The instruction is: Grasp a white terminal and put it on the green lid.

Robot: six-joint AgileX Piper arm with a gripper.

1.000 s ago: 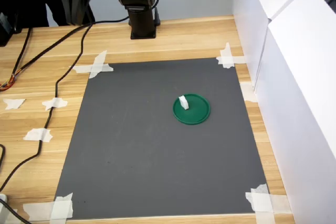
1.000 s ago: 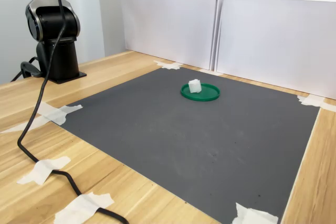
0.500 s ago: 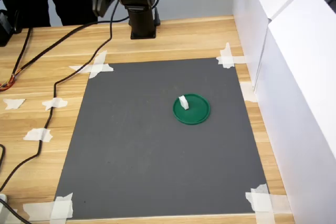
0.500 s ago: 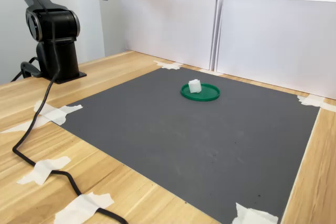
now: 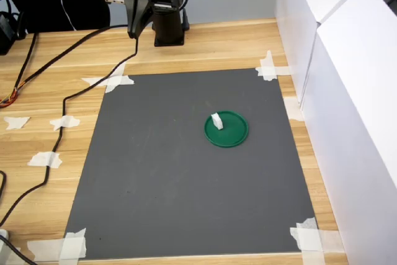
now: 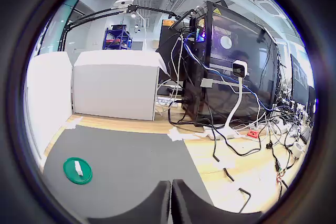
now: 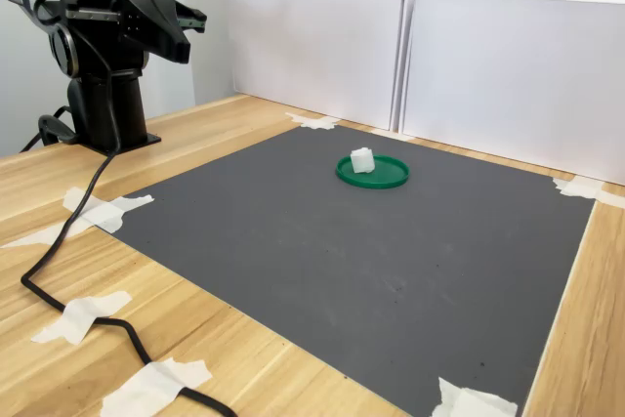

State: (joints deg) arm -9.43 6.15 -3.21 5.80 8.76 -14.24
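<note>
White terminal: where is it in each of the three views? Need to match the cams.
First exterior view: white terminal stands on the green lid, near its left rim, right of mat centre.
Second exterior view: on the lid's left part, far side of the mat.
Wrist view: tiny white block on the lid.
Shared landmark: the green lid.

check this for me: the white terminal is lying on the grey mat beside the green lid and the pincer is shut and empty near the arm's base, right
Not quite. The white terminal is not on the grey mat beside the green lid; it stands on the lid itself, near its edge, as both exterior views show. The rest holds: the pincer is shut and empty near the arm's base.
</note>
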